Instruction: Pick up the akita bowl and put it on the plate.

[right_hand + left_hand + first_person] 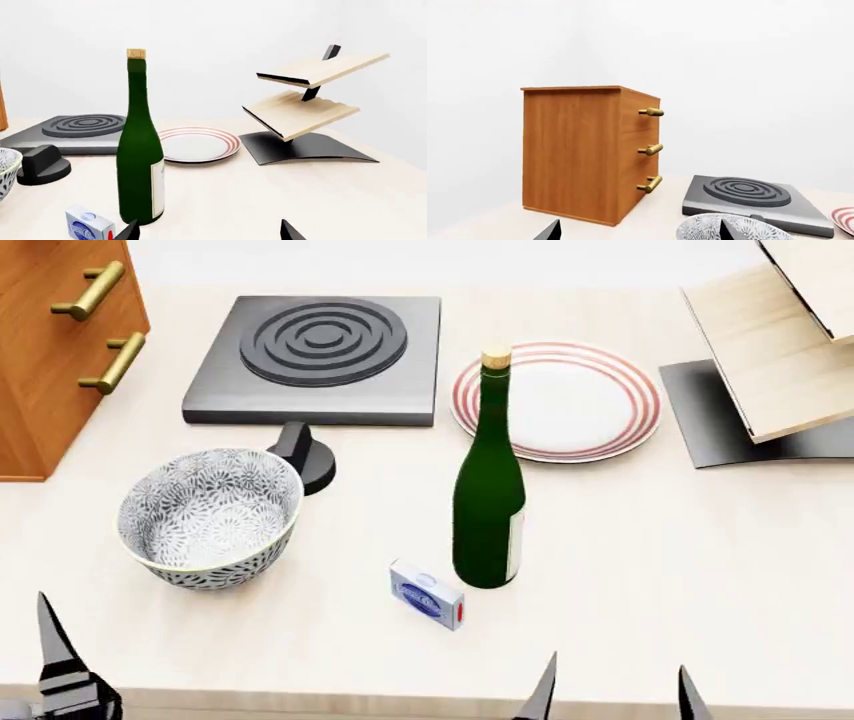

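Observation:
The akita bowl (207, 515), grey-and-white floral with a pale rim, stands upright on the table at the front left; it also shows in the left wrist view (704, 229). The plate (627, 405), white with red rings, lies at the back right, empty, behind a green bottle. My left gripper (639, 232) is open and empty, short of the bowl; only one fingertip (51, 635) shows in the head view. At the table's front edge, right of the bowl, my right gripper (615, 695) is open with nothing between its fingers.
A green bottle (489, 490) stands between bowl and plate, with a small blue-and-white box (427, 595) at its foot. Behind the bowl are a dark burner (320, 345) and its knob (304, 450). A wooden drawer cabinet (54, 340) stands far left, a wooden rack (774, 350) far right.

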### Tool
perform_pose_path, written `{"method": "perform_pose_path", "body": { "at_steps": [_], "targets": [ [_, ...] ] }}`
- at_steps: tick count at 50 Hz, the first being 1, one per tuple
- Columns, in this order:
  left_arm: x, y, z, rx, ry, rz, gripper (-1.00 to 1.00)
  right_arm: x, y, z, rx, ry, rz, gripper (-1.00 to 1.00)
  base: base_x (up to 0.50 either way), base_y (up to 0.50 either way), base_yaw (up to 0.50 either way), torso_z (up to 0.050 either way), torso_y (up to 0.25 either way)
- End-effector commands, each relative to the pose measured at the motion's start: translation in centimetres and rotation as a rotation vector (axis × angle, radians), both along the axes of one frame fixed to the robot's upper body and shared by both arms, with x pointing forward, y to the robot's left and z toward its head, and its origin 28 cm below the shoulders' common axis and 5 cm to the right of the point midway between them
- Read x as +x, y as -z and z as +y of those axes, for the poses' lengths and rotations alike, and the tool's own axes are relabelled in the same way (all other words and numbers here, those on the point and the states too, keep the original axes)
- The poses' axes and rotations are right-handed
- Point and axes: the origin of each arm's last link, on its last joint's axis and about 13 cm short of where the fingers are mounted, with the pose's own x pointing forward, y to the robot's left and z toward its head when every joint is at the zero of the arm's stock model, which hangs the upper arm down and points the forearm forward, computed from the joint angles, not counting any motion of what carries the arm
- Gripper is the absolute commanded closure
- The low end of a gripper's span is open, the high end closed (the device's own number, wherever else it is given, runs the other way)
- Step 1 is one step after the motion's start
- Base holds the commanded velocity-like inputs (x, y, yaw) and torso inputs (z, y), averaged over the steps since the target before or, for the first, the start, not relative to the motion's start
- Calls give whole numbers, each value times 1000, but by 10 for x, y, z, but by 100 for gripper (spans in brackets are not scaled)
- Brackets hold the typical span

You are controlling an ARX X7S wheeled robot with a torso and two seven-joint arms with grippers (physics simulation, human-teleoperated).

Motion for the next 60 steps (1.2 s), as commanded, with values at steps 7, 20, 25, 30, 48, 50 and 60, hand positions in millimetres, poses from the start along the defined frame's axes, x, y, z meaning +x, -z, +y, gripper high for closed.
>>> {"method": "perform_pose_path", "body": {
  "at_steps": [7, 20, 25, 30, 48, 50, 60],
  "targets": [
    [-15, -19, 7, -46, -29, -136, -100, -14, -18, -1, 6, 7, -94, -100, 0, 0, 0, 0, 0],
    [-14, -14, 6, -53, -18, -132, -100, -12, -11, 0, 14, 0, -77, -100, -9, -64, 0, 0, 0],
    [-14, -11, 7, -61, -13, -121, -100, -11, -7, 2, 9, -1, -61, -100, -23, -211, 0, 0, 0],
    [-13, -8, 7, -63, -11, -113, -100, -11, -5, 3, 1, -5, -57, -100, -25, -215, 0, 0, 0],
    [-13, -5, 8, -77, -9, -105, -100, -10, -3, 6, -8, -20, -49, -100, -23, -217, 0, 0, 0],
    [-13, -6, 8, -79, -11, -106, -100, -11, -2, 7, -8, -24, -48, -100, -21, -221, 0, 0, 0],
    [-14, -7, 8, -81, -9, -108, -100, -10, -1, 8, -8, -28, -43, -100, -22, -218, 0, 0, 0]
  ]
}}
